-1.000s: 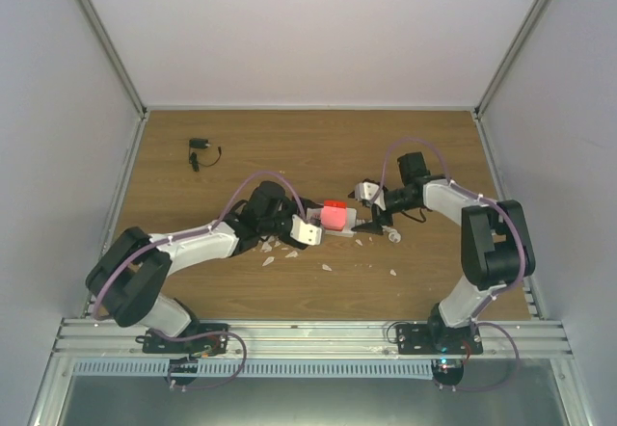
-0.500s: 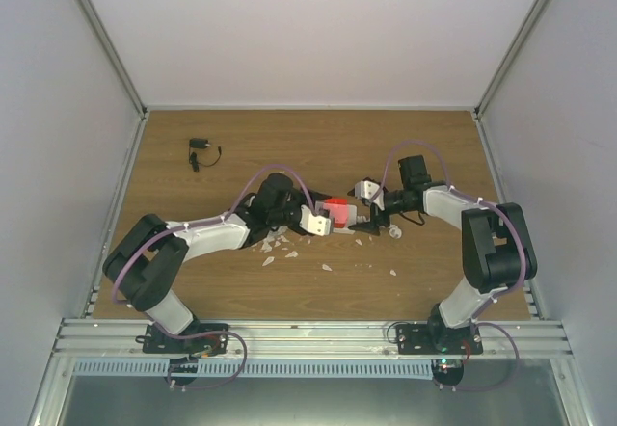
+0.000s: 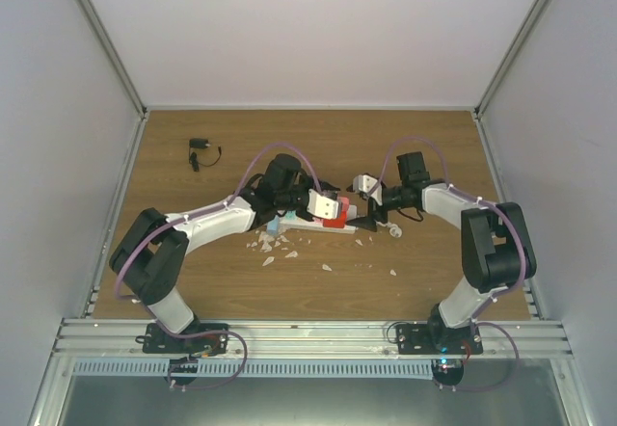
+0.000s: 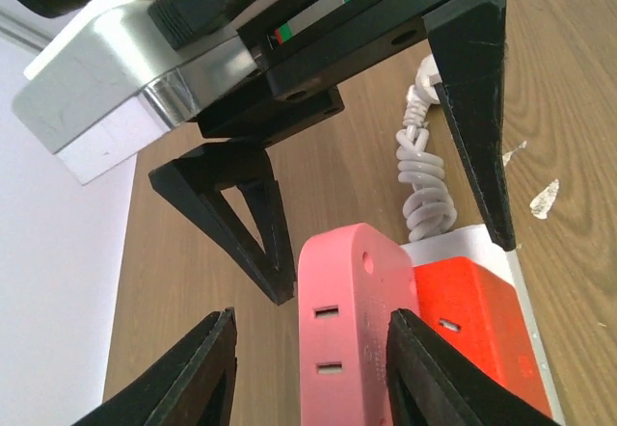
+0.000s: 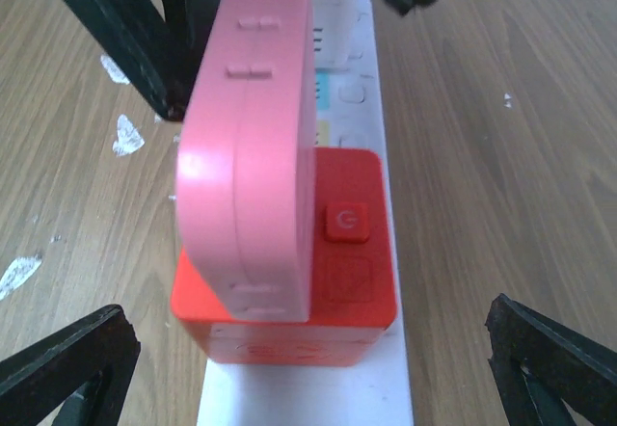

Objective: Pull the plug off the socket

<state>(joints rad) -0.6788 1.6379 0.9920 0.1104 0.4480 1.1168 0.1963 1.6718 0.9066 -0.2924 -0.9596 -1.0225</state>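
The wooden worktop carries the long white socket near its middle, between both arms. The right claw gapes wide at one end of the socket, gripping nothing. The left claw straddles the pink plug, open, with a gap beside one finger. The plug stands seated in the socket beside a red block.
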